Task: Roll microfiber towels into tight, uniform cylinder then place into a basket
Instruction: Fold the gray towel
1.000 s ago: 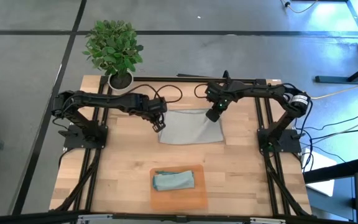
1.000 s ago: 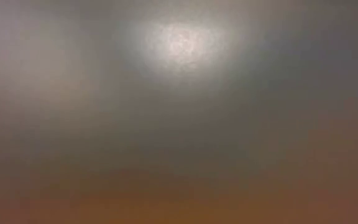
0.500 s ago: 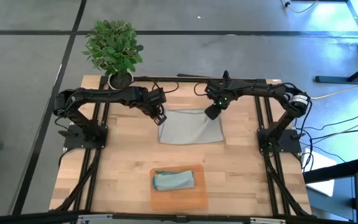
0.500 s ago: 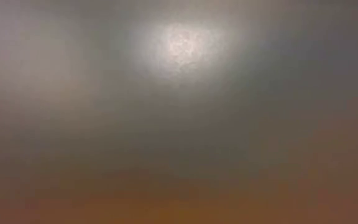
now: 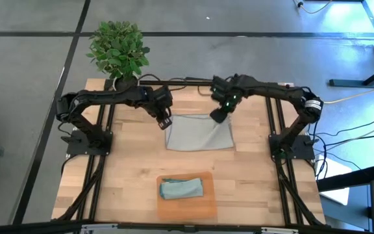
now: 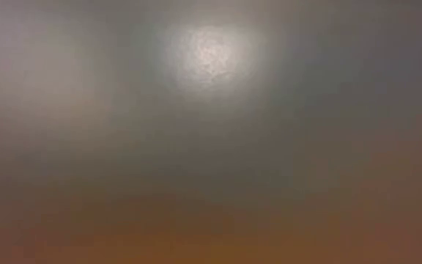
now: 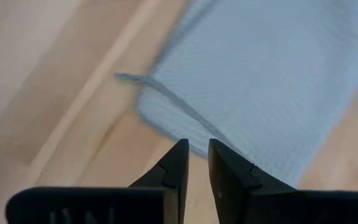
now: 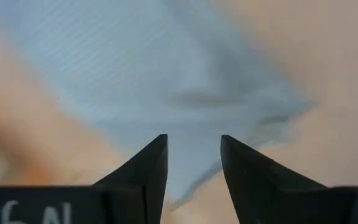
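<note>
In the high view, at the upper left of the frame, a potted plant [image 5: 118,51] is standing on the table near its far left corner. To its right, the left gripper [image 5: 164,121] is being held over the upper-left corner of the light grey towel [image 5: 199,133], which is lying spread flat at the centre of the wooden table [image 5: 109,182]. In the left wrist view the two dark fingers [image 7: 178,163] are being kept apart by a narrow gap with nothing between them, and the towel's corner [image 7: 253,81] is lying just beyond the tips.

Further right, the right gripper [image 5: 218,115] is being held above the towel's upper-right corner. In the right wrist view its fingers [image 8: 154,163] are parted more widely, empty, with the cloth [image 8: 166,81] lying under and past them.

At the lower centre of the frame, the pale blue-teal towel [image 5: 181,188] is already lying bundled inside the orange basket [image 5: 203,207], well apart from both grippers. The low view is showing nothing that can be told.

The step in hand is judged to be the start of work on the second towel: its far edge is not yet being gripped. The next move is likely calling for both grippers to be lowered onto their corners and closed evenly, so that the edge can be turned over straight and the roll kept tight and uniform.
</note>
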{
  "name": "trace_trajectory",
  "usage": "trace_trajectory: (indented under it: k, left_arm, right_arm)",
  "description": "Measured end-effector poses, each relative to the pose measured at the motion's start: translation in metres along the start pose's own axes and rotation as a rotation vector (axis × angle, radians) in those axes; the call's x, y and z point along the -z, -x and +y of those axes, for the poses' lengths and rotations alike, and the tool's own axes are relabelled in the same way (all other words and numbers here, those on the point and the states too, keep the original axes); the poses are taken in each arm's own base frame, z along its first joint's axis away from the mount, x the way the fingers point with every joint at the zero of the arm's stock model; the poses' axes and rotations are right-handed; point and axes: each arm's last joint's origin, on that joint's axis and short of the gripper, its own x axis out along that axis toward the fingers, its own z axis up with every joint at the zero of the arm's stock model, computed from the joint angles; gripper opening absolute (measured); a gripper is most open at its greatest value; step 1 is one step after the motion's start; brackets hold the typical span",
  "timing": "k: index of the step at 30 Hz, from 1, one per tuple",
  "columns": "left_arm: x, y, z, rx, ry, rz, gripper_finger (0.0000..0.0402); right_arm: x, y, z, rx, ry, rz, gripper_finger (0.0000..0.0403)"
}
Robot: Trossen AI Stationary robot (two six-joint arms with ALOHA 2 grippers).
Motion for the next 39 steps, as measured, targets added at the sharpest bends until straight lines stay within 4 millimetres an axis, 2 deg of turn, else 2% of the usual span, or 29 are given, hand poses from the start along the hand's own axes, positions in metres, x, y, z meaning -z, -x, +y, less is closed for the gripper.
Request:
trace_trajectory:
  k: [3,6,11,15,21,26,33,39]
  left_arm:
    - [0.001,-0.002,-0.005,0.018,-0.085,0.006,0.0053]
    - [0.002,-0.013,-0.009,0.022,-0.132,0.037,0.0053]
    - [0.004,-0.046,-0.018,0.019,-0.21,0.118,0.0053]
    - [0.002,-0.071,-0.023,0.023,-0.252,0.131,0.0053]
    - [0.008,-0.098,-0.019,0.002,-0.24,0.217,0.0053]
    - [0.01,-0.102,-0.02,-0.001,-0.241,0.242,0.0053]
    - [0.018,-0.101,-0.033,0.02,-0.195,0.292,0.0053]
    - [0.031,-0.101,-0.06,0.082,-0.221,0.32,0.0053]
  right_arm:
    - [0.014,-0.013,0.022,-0.114,0.064,0.08,0.0149]
    - [0.03,-0.031,0.041,-0.12,0.051,0.126,0.0149]
    - [0.054,-0.062,0.06,-0.128,-0.005,0.138,0.0149]
    - [0.071,-0.077,0.065,-0.108,-0.02,0.18,0.0149]
    - [0.09,-0.101,0.05,-0.026,-0.046,0.211,0.0149]
    - [0.097,-0.115,0.032,0.024,-0.068,0.19,0.0149]
    - [0.086,-0.117,0.012,0.039,-0.047,0.111,0.0149]
    - [0.067,-0.113,-0.007,0.061,-0.024,0.011,0.0149]
